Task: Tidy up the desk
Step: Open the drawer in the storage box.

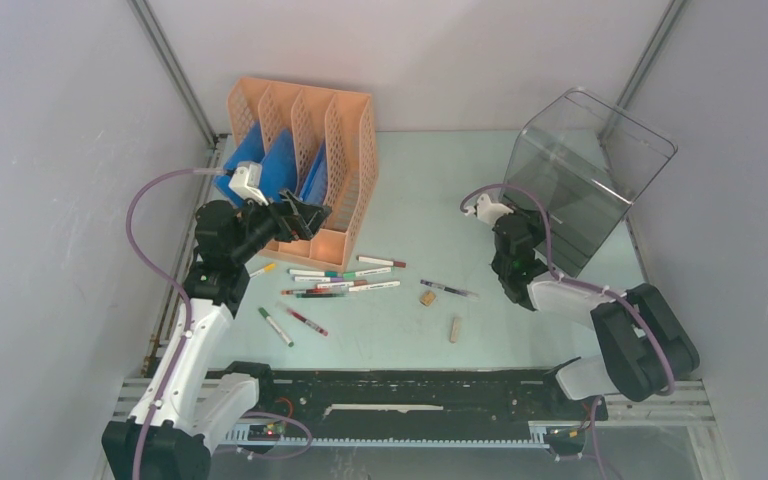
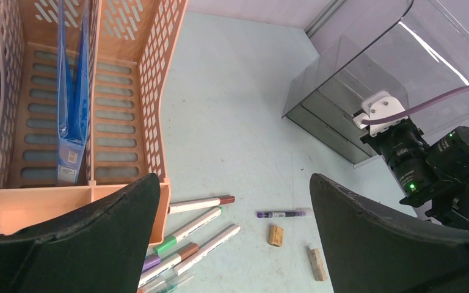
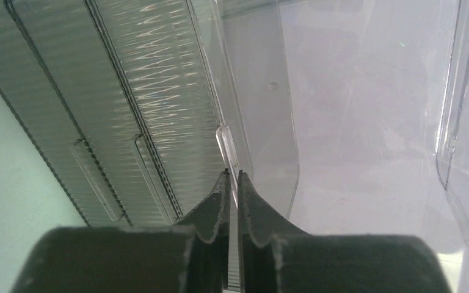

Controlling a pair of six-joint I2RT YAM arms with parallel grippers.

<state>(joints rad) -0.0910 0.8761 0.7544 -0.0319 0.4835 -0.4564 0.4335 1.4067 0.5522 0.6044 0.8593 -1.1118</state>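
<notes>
The pale mint-green desk (image 1: 410, 200) holds several loose markers (image 1: 345, 280), a purple pen (image 1: 450, 290) and two cork pieces (image 1: 427, 296) in its middle. My left gripper (image 1: 305, 215) is open and empty, hovering at the front of the orange file rack (image 1: 305, 150); in the left wrist view (image 2: 235, 201) its jaws stand wide apart above the markers (image 2: 195, 226). My right gripper (image 1: 508, 250) is shut on a drawer handle of the clear plastic drawer box (image 1: 585, 170), which stands tilted. In the right wrist view the gripper (image 3: 232, 174) pinches the clear handle (image 3: 227, 143).
Blue folders (image 1: 280, 165) stand in the rack's left slots. The box's ribbed drawer fronts (image 3: 98, 122) face the desk's middle. Grey panel walls close in the back and both sides. A black rail (image 1: 410, 390) runs along the near edge.
</notes>
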